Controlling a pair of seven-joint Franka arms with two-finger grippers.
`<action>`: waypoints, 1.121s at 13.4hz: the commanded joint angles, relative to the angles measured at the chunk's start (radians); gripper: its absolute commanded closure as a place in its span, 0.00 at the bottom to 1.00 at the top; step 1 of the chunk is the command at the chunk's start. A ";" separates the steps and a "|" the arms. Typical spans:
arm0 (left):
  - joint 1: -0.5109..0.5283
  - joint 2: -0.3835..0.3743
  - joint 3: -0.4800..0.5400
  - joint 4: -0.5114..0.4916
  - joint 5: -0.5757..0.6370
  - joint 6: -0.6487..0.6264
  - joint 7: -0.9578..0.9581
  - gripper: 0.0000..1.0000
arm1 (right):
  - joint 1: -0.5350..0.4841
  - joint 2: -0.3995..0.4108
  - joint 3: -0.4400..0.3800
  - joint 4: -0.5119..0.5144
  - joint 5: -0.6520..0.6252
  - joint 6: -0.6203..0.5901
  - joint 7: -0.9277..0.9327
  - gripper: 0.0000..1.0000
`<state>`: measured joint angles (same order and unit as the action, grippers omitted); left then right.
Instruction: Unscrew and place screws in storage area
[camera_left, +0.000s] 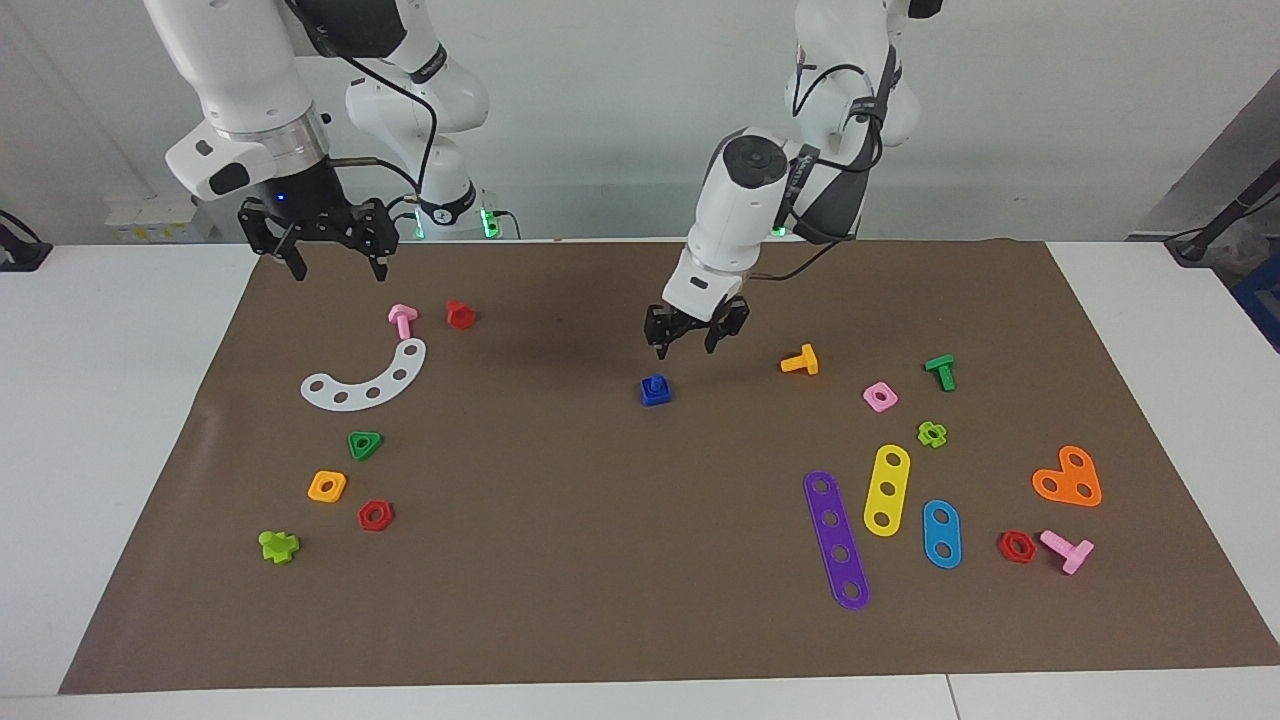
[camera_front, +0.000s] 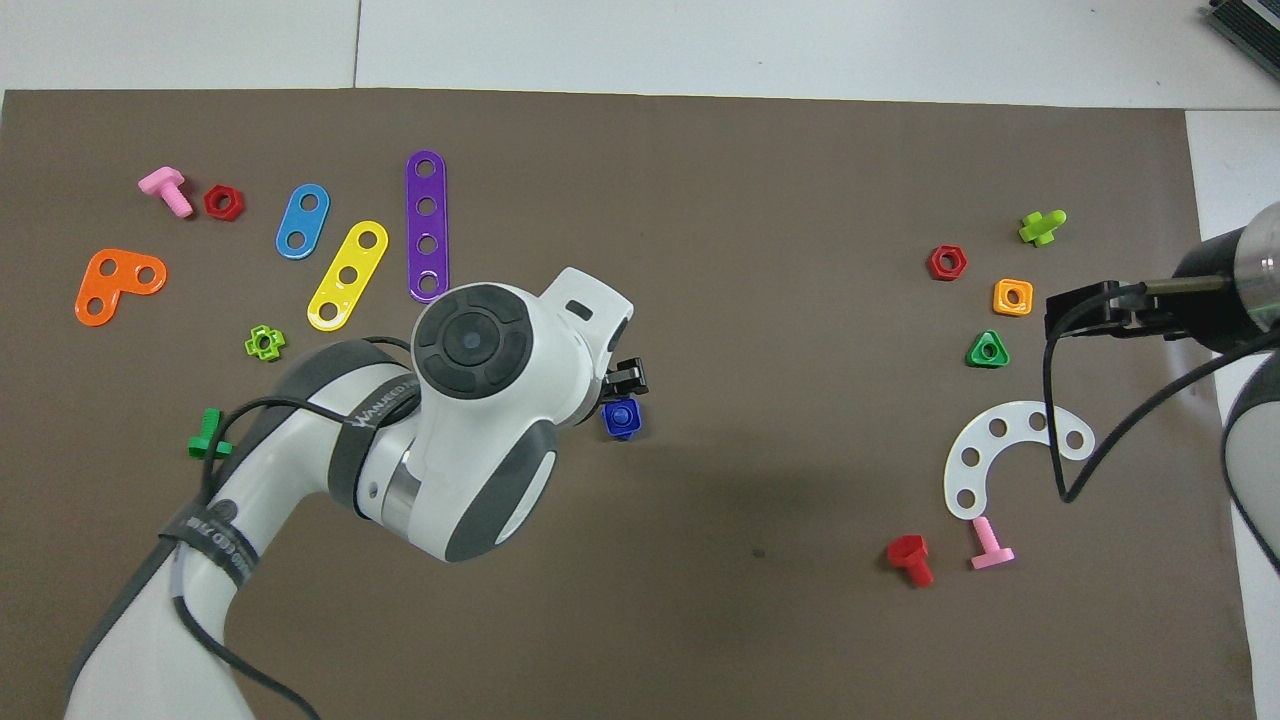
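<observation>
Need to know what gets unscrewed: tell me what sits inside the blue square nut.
A blue screw stands in the blue square nut, its end poking up. Its head, under the nut, is hidden.

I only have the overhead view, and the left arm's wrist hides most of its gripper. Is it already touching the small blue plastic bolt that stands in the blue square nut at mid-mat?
Observer: No. The left gripper hangs in the air over the small blue plastic bolt, clear of it, fingers apart and holding nothing.
Operator: Is anything hidden under that arm?
Observer: Yes. A yellow plastic bolt lies on its side on the brown table mat, toward the left arm's end from the blue bolt.
Operator: And the right gripper?
Observer: The right gripper waits open and empty, up in the air over the right arm's end of the mat.
</observation>
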<state>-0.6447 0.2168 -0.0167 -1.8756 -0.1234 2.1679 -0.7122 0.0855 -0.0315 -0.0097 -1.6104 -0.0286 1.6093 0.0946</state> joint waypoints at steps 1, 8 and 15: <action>-0.052 0.086 0.018 0.004 0.071 0.079 -0.024 0.20 | -0.007 -0.024 0.005 -0.022 0.001 -0.006 -0.015 0.00; -0.078 0.153 0.015 -0.016 0.142 0.182 -0.006 0.27 | -0.007 -0.024 0.005 -0.022 0.001 -0.006 -0.015 0.00; -0.081 0.151 0.015 -0.028 0.149 0.170 0.034 0.43 | -0.007 -0.024 0.005 -0.022 0.001 -0.006 -0.015 0.00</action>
<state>-0.7082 0.3757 -0.0177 -1.8862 0.0017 2.3274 -0.6841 0.0855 -0.0316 -0.0097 -1.6104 -0.0286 1.6093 0.0946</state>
